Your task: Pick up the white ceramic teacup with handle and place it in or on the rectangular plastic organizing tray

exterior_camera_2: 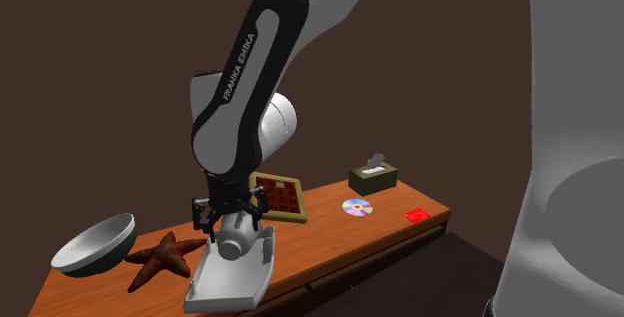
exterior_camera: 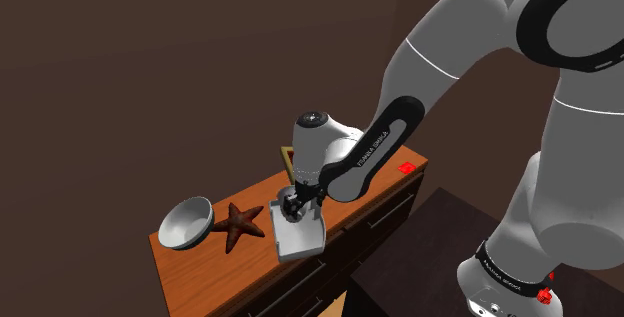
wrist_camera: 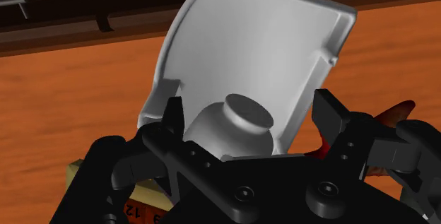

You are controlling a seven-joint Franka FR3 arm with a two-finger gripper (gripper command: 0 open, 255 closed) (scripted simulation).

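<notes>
while my gripper (wrist_camera: 251, 113) hung low over the grey tray (wrist_camera: 261, 39) on the wooden dresser (exterior_camera_2: 335, 233), its fingers stood wide apart, the pale teacup (wrist_camera: 233, 127) sitting unclasped between them at the tray's end.

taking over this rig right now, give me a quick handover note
Gripper open, straddling the teacup; at least one finger is clear of it, so it is not held.
Teacup lies tipped at one end of the grey tray on the wooden dresser top; it seems to rest in it.
Done: cup at the tray, apparently let go.
Left: check it has settled, then retreat upward.
</notes>
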